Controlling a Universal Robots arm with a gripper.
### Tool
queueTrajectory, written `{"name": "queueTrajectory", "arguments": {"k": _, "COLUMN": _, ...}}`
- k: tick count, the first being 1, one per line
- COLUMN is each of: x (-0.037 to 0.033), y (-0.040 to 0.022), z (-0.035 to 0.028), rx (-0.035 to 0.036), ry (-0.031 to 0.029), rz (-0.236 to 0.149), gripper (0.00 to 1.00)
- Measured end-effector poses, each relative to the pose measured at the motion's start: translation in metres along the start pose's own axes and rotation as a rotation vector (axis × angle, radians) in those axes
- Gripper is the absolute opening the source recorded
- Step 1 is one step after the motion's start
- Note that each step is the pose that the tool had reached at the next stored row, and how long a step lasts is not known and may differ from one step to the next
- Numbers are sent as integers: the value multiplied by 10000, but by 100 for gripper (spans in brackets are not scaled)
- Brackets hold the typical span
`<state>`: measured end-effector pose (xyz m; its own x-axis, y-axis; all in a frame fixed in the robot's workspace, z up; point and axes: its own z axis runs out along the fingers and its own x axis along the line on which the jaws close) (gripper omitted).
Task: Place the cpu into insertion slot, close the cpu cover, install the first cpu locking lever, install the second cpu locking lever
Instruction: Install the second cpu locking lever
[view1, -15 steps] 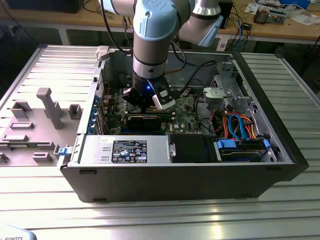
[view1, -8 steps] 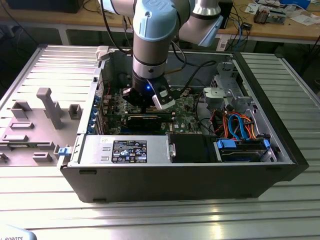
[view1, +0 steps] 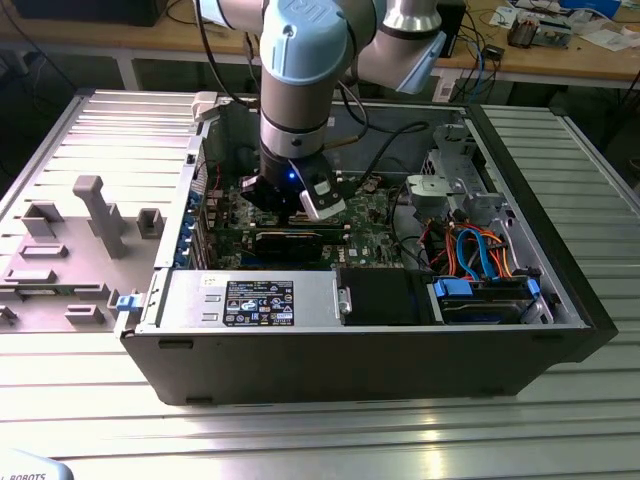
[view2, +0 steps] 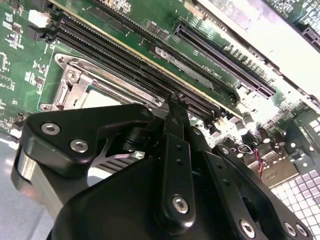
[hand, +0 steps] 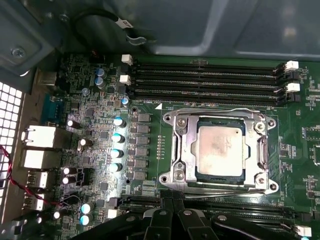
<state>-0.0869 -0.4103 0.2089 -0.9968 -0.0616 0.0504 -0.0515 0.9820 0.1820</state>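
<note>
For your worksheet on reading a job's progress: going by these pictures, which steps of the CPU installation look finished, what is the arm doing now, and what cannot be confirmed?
Done: in the first wrist view the cpu sits in the insertion slot, and the cpu cover lies flat around it. In hand: the gripper hovers at the socket's edge, holding nothing visible. Unconfirmed: wire levers run along the frame's edges, but whether both are latched cannot be told.

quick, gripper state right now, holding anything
Gripper: shut, fingers together with nothing between them, poised just beside the insertion slot, where the cpu sits under the closed cpu cover.
</note>
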Motion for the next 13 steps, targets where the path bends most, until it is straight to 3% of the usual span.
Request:
{"name": "queueTrajectory", "arguments": {"k": 4, "x": 20, "y": -3, "z": 26, "rx": -89, "ry": -5, "rz": -6, "gripper": 11}}
{"name": "queueTrajectory", "arguments": {"k": 13, "x": 32, "y": 17, "z": 61, "rx": -167, "ry": -9, "rz": -10, "gripper": 11}}
